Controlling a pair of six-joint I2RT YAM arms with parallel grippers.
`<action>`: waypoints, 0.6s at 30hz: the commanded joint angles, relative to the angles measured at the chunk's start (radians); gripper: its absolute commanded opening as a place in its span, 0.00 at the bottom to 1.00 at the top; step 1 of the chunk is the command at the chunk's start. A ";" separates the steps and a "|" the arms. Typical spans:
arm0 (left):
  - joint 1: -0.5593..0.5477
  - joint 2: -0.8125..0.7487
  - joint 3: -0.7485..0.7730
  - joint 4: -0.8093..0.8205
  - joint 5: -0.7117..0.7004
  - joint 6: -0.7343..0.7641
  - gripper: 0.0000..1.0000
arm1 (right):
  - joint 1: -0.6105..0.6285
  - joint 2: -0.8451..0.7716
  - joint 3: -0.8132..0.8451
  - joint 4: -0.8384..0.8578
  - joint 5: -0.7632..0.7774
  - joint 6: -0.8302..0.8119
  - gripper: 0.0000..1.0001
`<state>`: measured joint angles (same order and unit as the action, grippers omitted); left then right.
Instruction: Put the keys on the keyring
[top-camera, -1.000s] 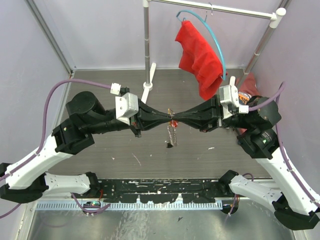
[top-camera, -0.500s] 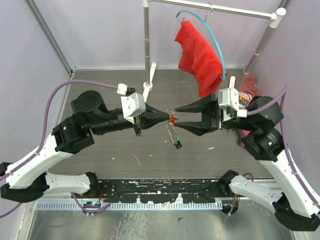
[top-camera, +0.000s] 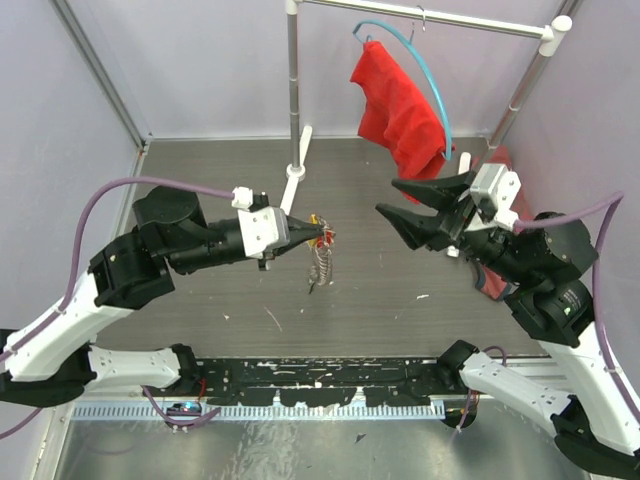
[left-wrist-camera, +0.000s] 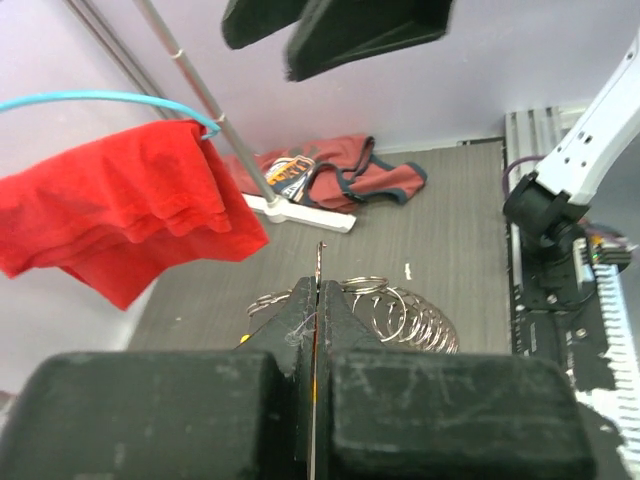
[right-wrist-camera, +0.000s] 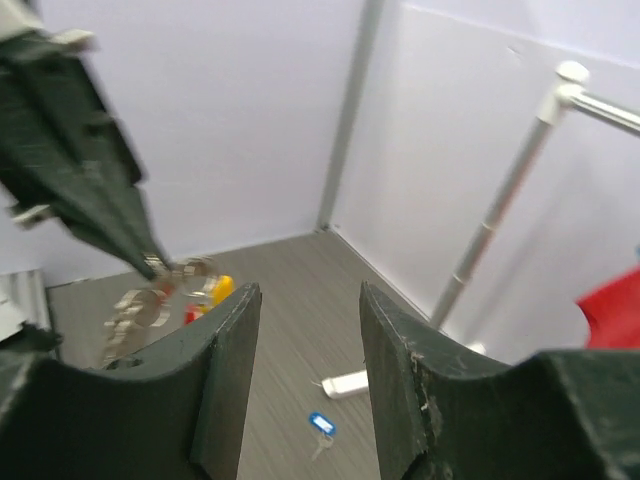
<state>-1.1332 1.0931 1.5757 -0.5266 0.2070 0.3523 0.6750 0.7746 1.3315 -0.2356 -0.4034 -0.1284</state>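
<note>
The keyring (top-camera: 325, 239) hangs in the air above the counter (top-camera: 200, 180). It is pinched at the tip of the left tool (left-wrist-camera: 315, 298), whose fingers are pressed together on it. A chain of metal rings (top-camera: 318, 265) dangles beneath. A blue-tagged key (right-wrist-camera: 320, 422) lies on the counter near the white rack foot (right-wrist-camera: 350, 383). The right tool (top-camera: 388, 196) stands well apart, spread wide and holding nothing.

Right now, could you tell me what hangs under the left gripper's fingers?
A chain of metal rings dangles from the shut left fingers, with a yellow tag and a red tag beside its top. The exact piece they pinch is hidden between them.
</note>
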 joint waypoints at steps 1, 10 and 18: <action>-0.003 -0.038 0.045 -0.038 0.018 0.190 0.00 | 0.003 0.034 0.002 -0.042 0.282 0.037 0.50; -0.004 -0.026 0.143 -0.196 0.018 0.416 0.00 | 0.004 0.127 -0.056 -0.075 0.344 0.057 0.51; -0.085 -0.029 0.095 -0.242 -0.234 0.489 0.00 | 0.004 0.298 -0.034 -0.144 0.419 0.259 0.51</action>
<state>-1.2064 1.0641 1.6772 -0.7399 0.0978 0.7902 0.6750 1.0111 1.2716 -0.3485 -0.0231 0.0067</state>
